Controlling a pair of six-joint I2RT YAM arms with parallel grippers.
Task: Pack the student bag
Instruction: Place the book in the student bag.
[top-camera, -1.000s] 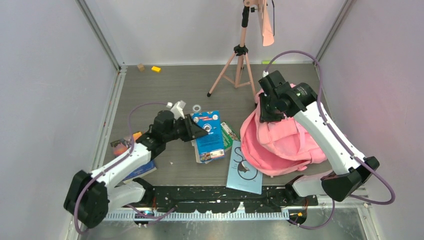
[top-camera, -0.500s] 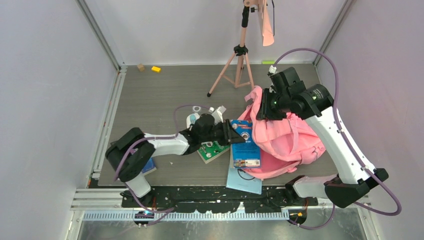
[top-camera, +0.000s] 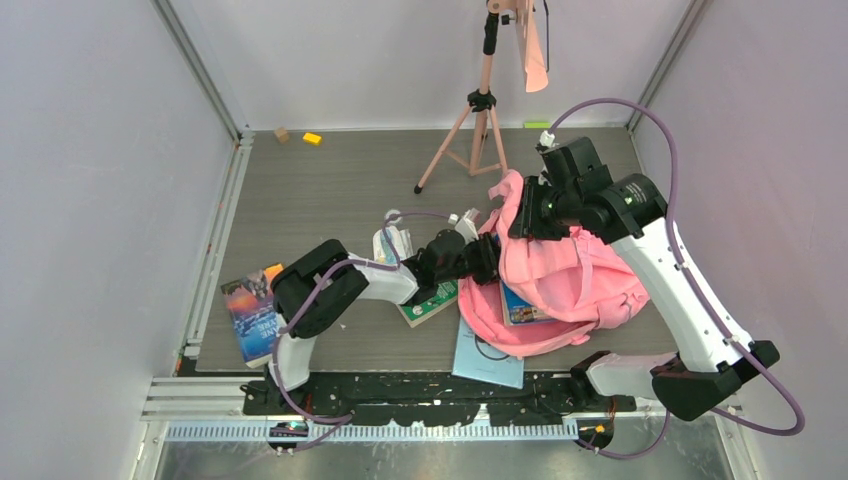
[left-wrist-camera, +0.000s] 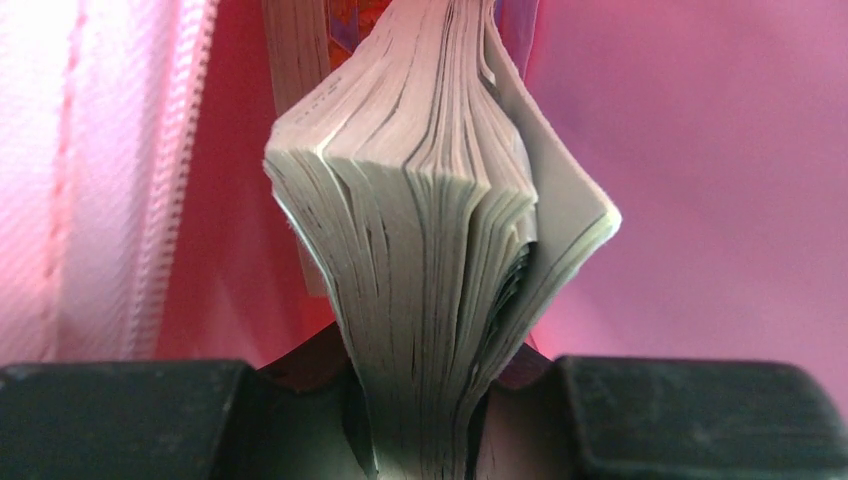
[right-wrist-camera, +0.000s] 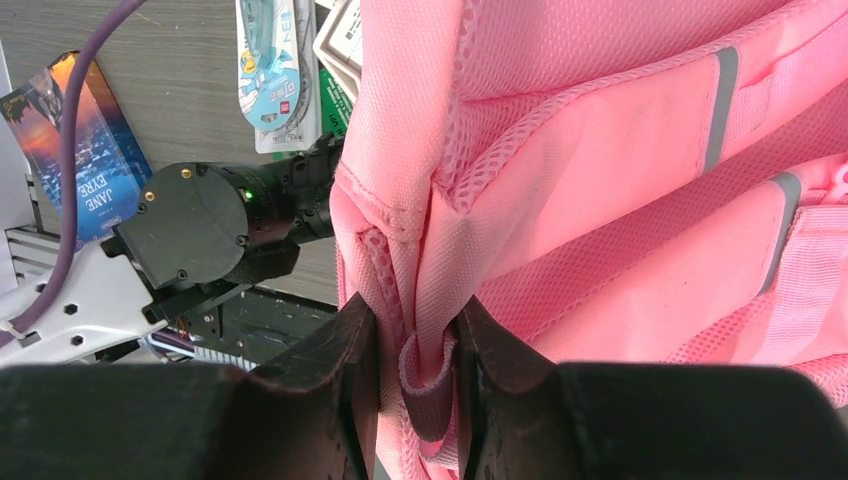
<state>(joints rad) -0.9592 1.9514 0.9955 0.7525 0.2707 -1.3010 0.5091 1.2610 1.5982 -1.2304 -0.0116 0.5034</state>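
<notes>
Grey tabletop (top-camera: 330, 190) between pale walls: the right gripper (right-wrist-camera: 415, 345) pinches the student bag (top-camera: 570, 275) rim aloft; stretched beside it, the left gripper (left-wrist-camera: 420, 415) clamps a thick book (left-wrist-camera: 430, 250) inside.

The backpack (top-camera: 570, 280) lies right of centre on the table (top-camera: 320, 180), a thick book (top-camera: 520, 308) partly inside its opening. A thin booklet (top-camera: 487, 355) lies just near of it, partly under it. Another book (top-camera: 252, 312) lies at the near left edge; a tripod (top-camera: 478, 120) stands far behind
</notes>
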